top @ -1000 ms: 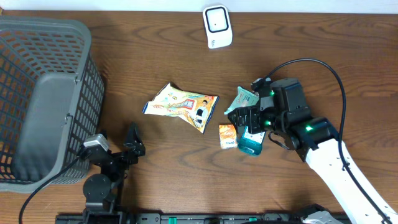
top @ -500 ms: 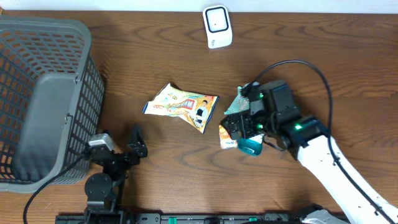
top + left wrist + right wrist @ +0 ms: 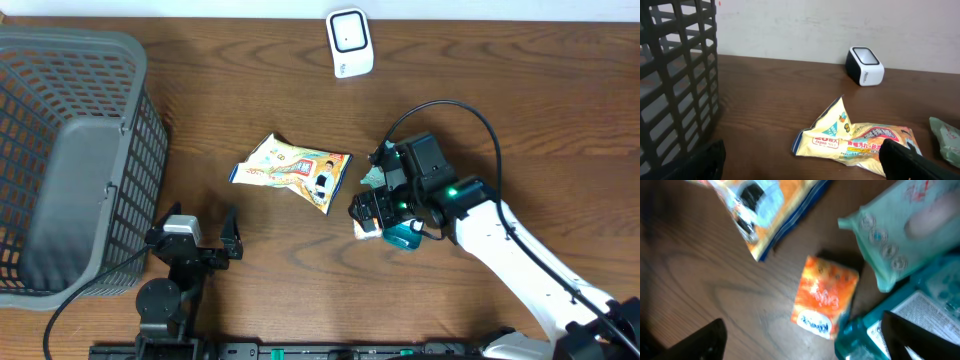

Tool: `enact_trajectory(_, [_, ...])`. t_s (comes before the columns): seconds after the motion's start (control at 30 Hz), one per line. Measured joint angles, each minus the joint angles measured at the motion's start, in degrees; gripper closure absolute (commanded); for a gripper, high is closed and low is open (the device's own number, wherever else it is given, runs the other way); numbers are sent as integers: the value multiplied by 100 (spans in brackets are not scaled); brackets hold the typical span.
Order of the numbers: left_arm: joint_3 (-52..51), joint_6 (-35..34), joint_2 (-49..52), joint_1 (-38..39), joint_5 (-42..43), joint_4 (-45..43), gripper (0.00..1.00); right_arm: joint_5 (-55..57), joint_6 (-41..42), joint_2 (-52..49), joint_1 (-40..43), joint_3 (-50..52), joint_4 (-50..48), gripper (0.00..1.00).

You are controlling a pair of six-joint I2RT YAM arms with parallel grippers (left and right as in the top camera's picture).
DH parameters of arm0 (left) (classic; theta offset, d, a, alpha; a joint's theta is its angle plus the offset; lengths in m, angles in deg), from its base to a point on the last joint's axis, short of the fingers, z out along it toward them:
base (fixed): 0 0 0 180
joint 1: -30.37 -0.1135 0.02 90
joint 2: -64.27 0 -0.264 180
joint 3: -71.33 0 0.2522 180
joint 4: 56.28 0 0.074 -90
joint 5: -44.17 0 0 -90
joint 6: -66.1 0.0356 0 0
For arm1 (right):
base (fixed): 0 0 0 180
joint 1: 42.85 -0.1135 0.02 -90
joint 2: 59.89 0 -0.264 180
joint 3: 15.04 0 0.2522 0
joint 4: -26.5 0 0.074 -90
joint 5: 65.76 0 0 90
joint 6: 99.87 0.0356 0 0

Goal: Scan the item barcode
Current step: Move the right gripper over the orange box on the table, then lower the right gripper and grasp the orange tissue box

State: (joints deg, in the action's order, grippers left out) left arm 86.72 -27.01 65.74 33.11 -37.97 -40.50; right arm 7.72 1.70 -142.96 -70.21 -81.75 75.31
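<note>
Since nothing is lifted and nothing sits near the scanner, I'd say this job is right at the start, 0 scans done; the right gripper hangs right above the small orange foil packet, fingers spread wide on either side and not touching it, so no grip; that packet lies flat on the brown wooden table, just beside the pale green soft wipes pouch and the teal plastic pack, maybe touching the teal one, can't tell; I'm guessing the orange one is the item to scan, purely from where the arm is; the white boxy barcode scanner sits at the far edge of the table, well apart from the pile; the crinkled yellow snack bag lies between the 2 arms; the left gripper is raised near the grey plastic mesh basket, fingers wide apart, holding nothing; what's left: close on the packet, lift it, carry it to the scanner and face the barcode at its window; no barcode shows on the upward face, so it may need flipping.
</note>
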Motion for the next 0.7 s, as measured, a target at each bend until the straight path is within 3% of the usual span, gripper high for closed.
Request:
enact_trajectory(0.33, [0, 39, 2, 0, -9, 2, 2, 90, 494, -629, -98, -26, -87, 27])
enact_trajectory(0.47, [0, 39, 2, 0, -11, 2, 2, 111, 678, -1130, -98, -37, -348, 44])
enact_trajectory(0.7, [0, 39, 2, 0, -11, 4, 2, 76, 848, -1637, -17, -37, -503, 41])
